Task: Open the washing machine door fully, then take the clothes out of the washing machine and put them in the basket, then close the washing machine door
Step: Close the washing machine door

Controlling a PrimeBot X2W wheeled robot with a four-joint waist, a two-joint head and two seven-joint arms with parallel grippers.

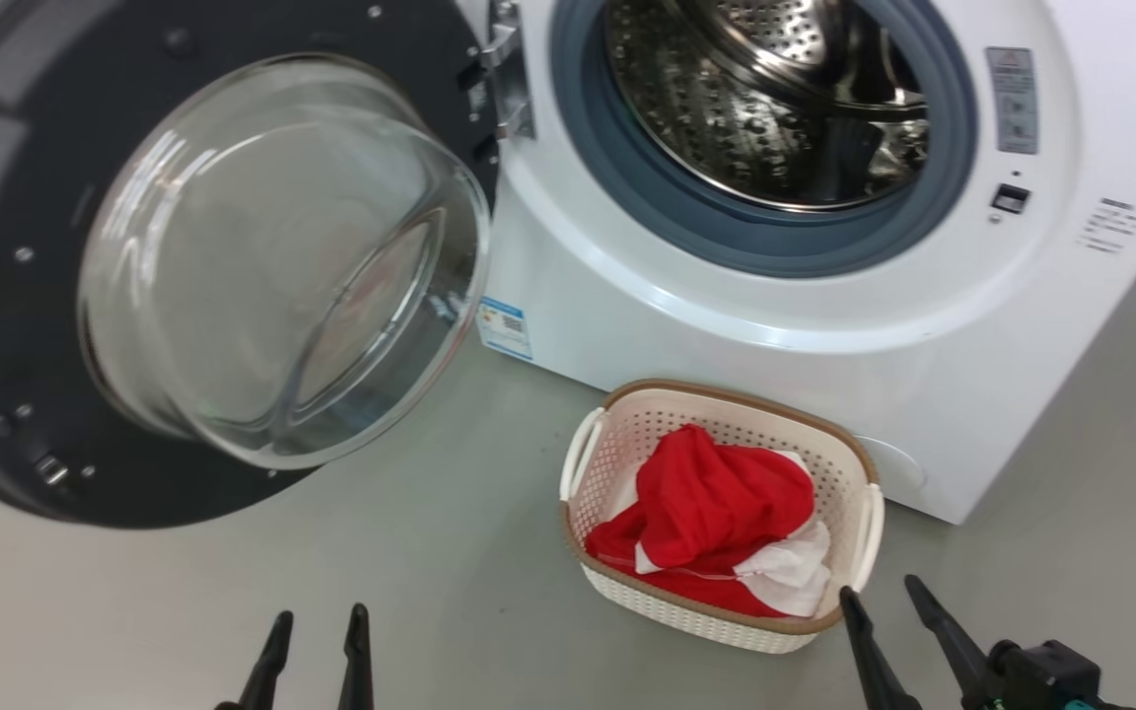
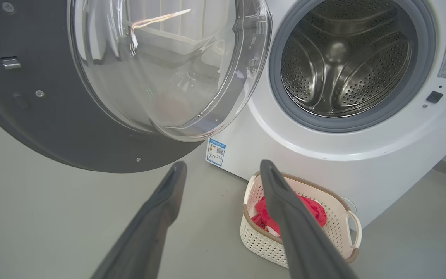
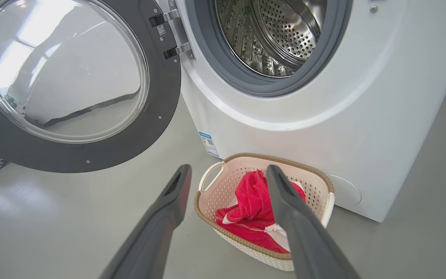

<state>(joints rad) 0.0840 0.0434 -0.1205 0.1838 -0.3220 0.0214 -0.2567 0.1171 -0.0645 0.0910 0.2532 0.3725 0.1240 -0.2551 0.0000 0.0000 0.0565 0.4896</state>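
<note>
Door (image 1: 213, 266) stands swung wide, left of the machine (image 1: 824, 325) mouth, glass bowl bulging toward the camera.

Head view: clothes (image 1: 716, 503) lie heaped in the basket (image 1: 726, 392) on the floor (image 1: 430, 572), just in front of the machine. What shows of the drum (image 1: 755, 99) holds no fabric. Left pincer (image 1: 320, 613) and right pincer (image 1: 880, 587) are both low, jaws spread, nothing held. The right one is near the basket's front corner.

Left wrist view: left pincer (image 2: 223, 164) points below the door's lower rim, fingers wide apart, empty. Drum (image 2: 347, 58) looks bare to its back wall.

Right wrist view: right pincer (image 3: 227, 168) wide, empty, aimed at the basket (image 3: 254, 155). Hinge (image 3: 172, 35) sits on the door's machine side.

Judgement: unloading looks done, so closing is the step in hand. Left pincer is the nearer.
- Push on the dark rim at the edge far from the hinge, not on the glass.
- Follow the arc.
- Check that the basket clears the sweep.
- Press flat until the door catches shut.
</note>
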